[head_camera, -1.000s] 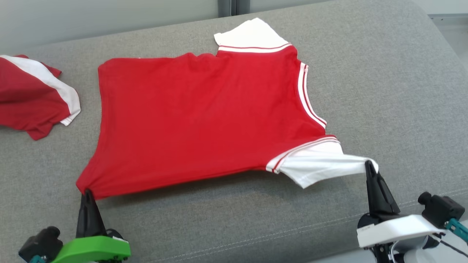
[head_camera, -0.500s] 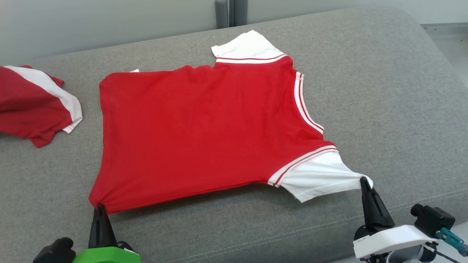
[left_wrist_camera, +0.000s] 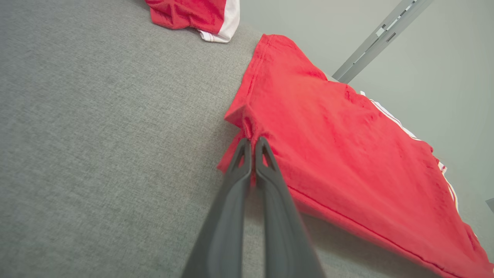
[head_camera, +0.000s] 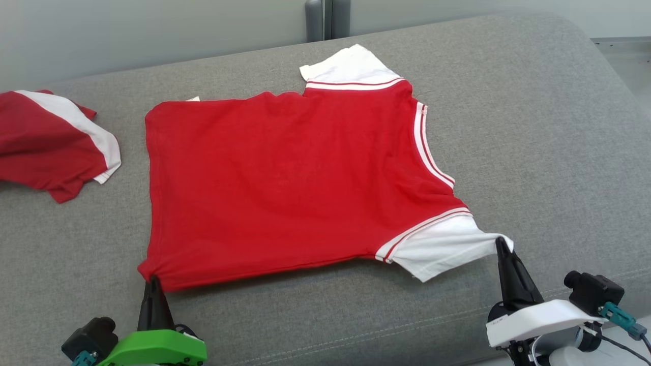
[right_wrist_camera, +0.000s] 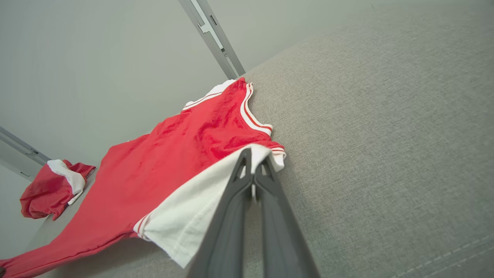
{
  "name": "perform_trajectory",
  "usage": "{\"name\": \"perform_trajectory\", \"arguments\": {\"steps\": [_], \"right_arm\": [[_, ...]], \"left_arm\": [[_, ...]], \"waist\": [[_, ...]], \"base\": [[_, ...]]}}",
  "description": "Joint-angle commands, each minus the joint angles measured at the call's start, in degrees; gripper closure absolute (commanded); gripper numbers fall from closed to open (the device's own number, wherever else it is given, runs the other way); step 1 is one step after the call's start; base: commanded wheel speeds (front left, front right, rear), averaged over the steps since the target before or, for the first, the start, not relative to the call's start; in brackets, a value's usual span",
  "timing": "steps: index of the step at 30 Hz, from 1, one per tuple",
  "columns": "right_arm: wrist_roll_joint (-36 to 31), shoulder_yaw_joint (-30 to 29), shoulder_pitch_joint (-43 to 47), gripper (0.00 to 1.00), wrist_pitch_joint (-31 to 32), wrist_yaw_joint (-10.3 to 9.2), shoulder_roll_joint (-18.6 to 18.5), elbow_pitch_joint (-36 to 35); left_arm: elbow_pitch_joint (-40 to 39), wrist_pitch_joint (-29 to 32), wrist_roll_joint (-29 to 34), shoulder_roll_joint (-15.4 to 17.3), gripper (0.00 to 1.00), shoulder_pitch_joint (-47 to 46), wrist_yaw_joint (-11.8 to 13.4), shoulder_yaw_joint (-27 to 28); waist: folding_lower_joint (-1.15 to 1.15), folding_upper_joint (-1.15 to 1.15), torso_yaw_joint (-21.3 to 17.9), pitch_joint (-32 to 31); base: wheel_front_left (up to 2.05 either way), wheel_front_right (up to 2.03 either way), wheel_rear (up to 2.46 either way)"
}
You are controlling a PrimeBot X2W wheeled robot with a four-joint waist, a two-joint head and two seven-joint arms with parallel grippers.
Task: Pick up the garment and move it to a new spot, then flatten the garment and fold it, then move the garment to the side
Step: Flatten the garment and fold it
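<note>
As wrist views reveal, left claw [left_wrist_camera: 252, 139], right claw [right_wrist_camera: 253, 153] pinch garment [left_wrist_camera: 347, 154].

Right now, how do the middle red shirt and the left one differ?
The middle shirt lies spread flat; the left garment sits crumpled. The left gripper and right gripper pinch the middle shirt's hem corner and white sleeve; the left garment is untouched. Both are red and white.
</note>
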Motion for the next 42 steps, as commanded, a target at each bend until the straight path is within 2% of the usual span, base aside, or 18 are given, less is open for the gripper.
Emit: {"name": "perform_trajectory", "arguments": {"steps": [1,9,13,23,31,41,42], "right_arm": [[-0.6,-0.1,-1.2,1.00,-0.2,-0.07,-0.3,0.3],[-1.8,-0.1,-7.5,1.00,-0.2,-0.07,-0.8,3.2],[-2.6,0.0,-13.2,1.00,-0.2,-0.07,-1.1,6.3],[-4.4,1.3,-30.7,1.00,-0.2,-0.07,-1.0,21.1],[-4.9,4.1,-41.1,1.00,-0.2,-0.07,0.1,32.3],[-5.5,5.0,-46.7,1.00,-0.2,-0.07,0.8,39.0],[-5.7,4.8,-47.2,0.93,-0.2,-0.07,0.8,39.3]], "left_arm": [[0.5,-0.2,-0.5,0.2,1.00,-1.4,0.5,-0.3],[5.0,-0.2,-1.7,0.2,1.00,-8.0,1.0,-2.5],[8.4,-0.2,-0.2,0.2,1.00,-13.1,1.8,-2.3],[18.9,-0.2,3.4,0.5,1.00,-26.8,4.5,-0.6],[25.3,-0.2,6.1,0.7,1.00,-34.3,4.2,-1.3],[27.5,-0.2,8.4,0.5,1.00,-36.9,3.8,-0.2],[27.6,-0.2,8.5,0.5,1.00,-37.0,3.6,-0.1]], "waist": [[0.00,0.00,0.0,0.0],[0.00,0.00,0.4,1.4],[0.00,0.00,0.5,3.4],[0.00,0.00,0.7,9.8],[0.00,0.00,1.4,13.2],[0.00,0.00,2.5,14.1],[0.00,0.00,2.5,14.1]], "base": [[0.00,0.00,0.00],[0.00,0.00,0.00],[0.00,0.00,0.00],[0.00,0.00,0.00],[0.00,0.00,0.00],[0.00,0.00,0.00],[0.00,0.00,0.00]]}}
